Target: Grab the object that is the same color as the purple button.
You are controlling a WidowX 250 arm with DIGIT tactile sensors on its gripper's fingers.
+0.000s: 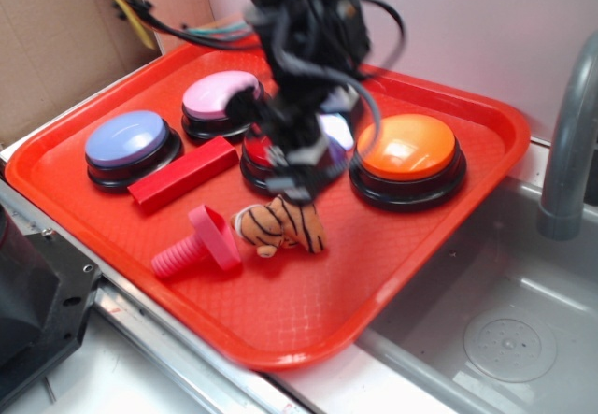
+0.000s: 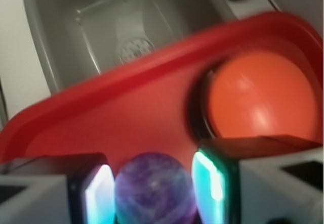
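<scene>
A small purple marbled ball (image 2: 154, 192) sits between my gripper's (image 2: 153, 181) two glowing pads, touching both. In the exterior view the gripper (image 1: 313, 159) hangs over the middle of the red tray (image 1: 308, 302), just above the red button (image 1: 260, 160), with a bit of the purple ball (image 1: 334, 152) showing at its tip. The purple button (image 1: 126, 139) stands at the tray's left end. Both views are blurred around the gripper.
A pink button (image 1: 220, 94) and an orange button (image 1: 407, 147) also stand on the tray. A red block (image 1: 182, 173), a pink plastic screw (image 1: 201, 243) and a tiger plush (image 1: 280, 227) lie in front. To the right are a grey sink (image 1: 505, 330) and a faucet (image 1: 572, 134).
</scene>
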